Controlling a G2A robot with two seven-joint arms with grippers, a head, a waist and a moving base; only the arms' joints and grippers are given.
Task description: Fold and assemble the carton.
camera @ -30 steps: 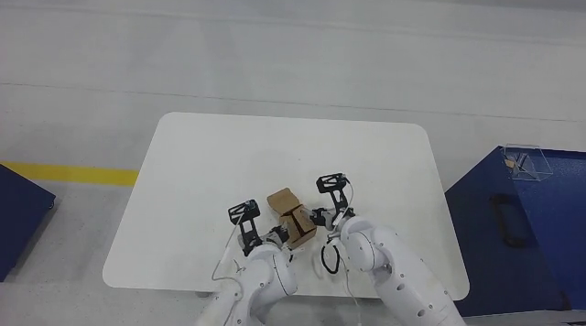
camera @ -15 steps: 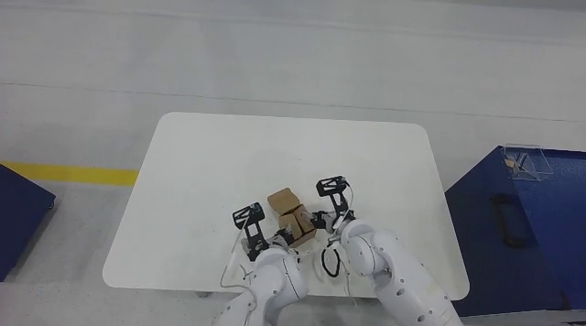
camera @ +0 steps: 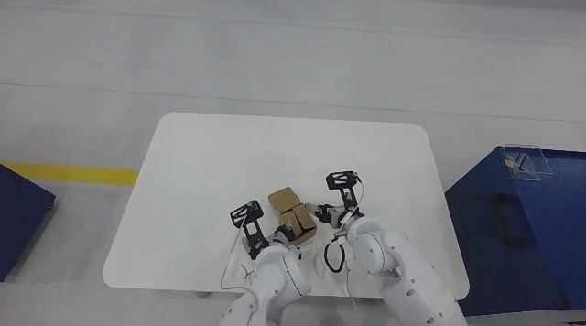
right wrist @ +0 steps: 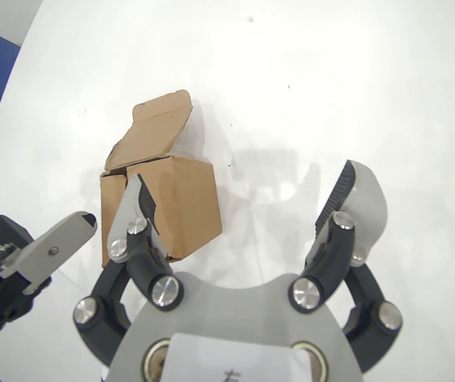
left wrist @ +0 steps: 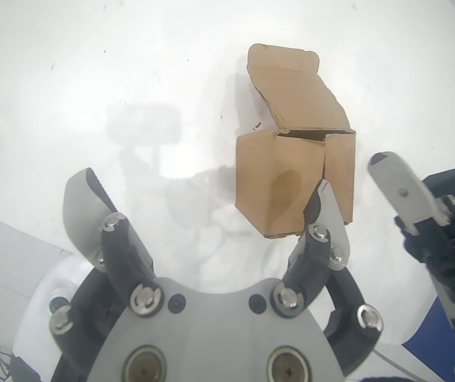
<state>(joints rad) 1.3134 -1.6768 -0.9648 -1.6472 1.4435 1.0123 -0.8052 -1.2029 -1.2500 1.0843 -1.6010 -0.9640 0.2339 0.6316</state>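
Carton (camera: 293,214) stands on the white table (camera: 211,161) in the lower centre of the top view. Its body is squared up, and its lid flap (left wrist: 287,81) is raised and leans toward the upper left of that frame. Over the last second the right gripper (right wrist: 245,178) has slid a little toward the right of the top view, off the carton's side. The left gripper (left wrist: 201,192) has shifted slightly nearer from the lower left. Both pincers are spread wide and hold nothing. One left finger (left wrist: 329,216) overlaps the carton's lower corner in the left wrist view, and whether it touches is hard to tell. The carton looks released and self-standing, so closing the lid flap seems the remaining step.
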